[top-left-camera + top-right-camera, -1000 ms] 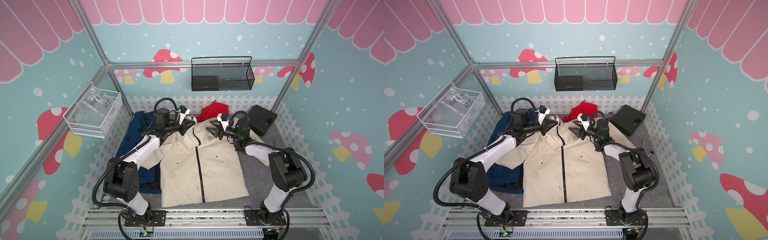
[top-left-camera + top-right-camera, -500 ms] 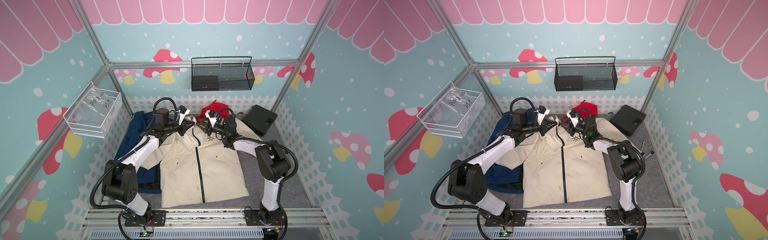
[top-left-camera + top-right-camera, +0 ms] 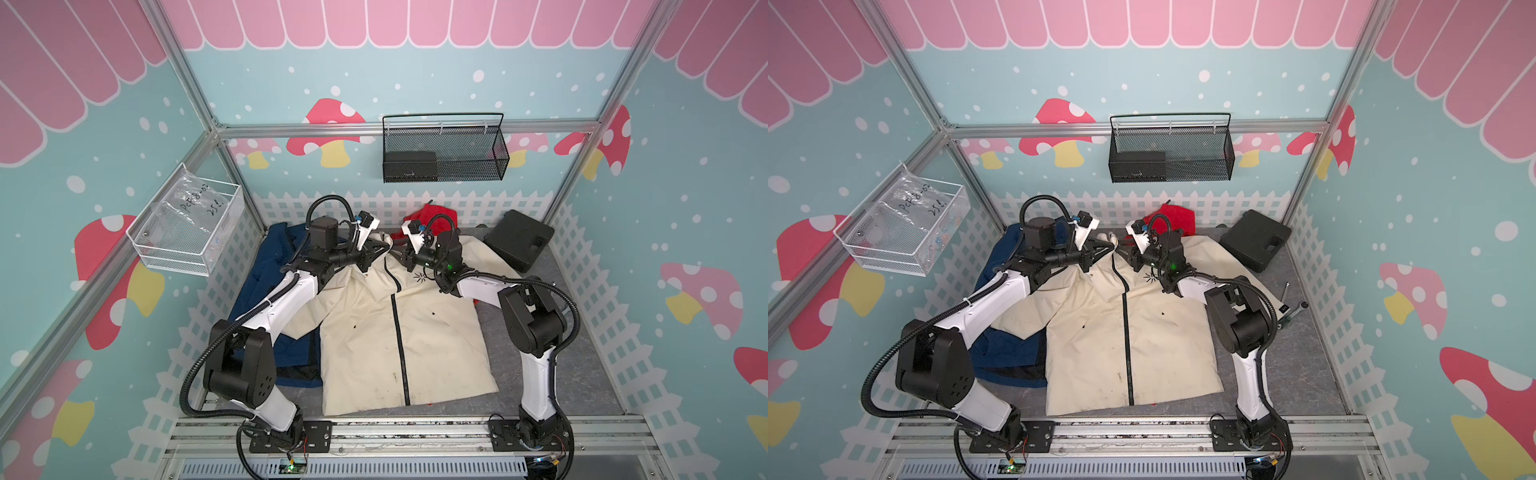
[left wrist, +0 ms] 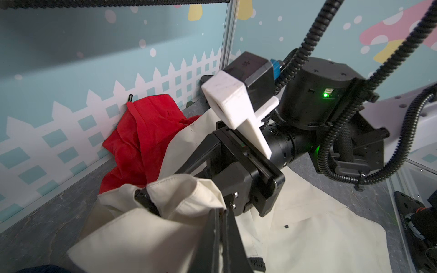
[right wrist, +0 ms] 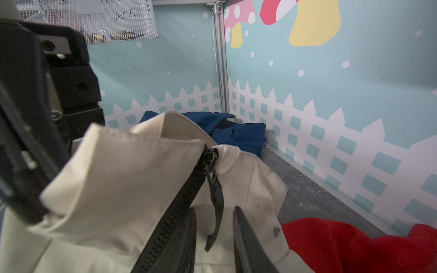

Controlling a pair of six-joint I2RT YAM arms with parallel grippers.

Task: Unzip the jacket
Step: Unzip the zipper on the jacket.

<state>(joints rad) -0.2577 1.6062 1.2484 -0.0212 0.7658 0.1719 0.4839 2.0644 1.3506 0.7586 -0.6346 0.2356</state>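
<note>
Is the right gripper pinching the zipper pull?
No: the right wrist view shows the zipper pull hanging loose, a gap between it and a finger of the right gripper.

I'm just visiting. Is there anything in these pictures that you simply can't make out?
- Zipper pull: in both top views hidden by the right gripper; only the right wrist view shows it.
- Red cloth: mostly covered by the cream jacket; its kind is unclear.
- Writing on the plastic bag: too small to read in top views.
- Blue garment: partly under the left arm and cream jacket.
</note>
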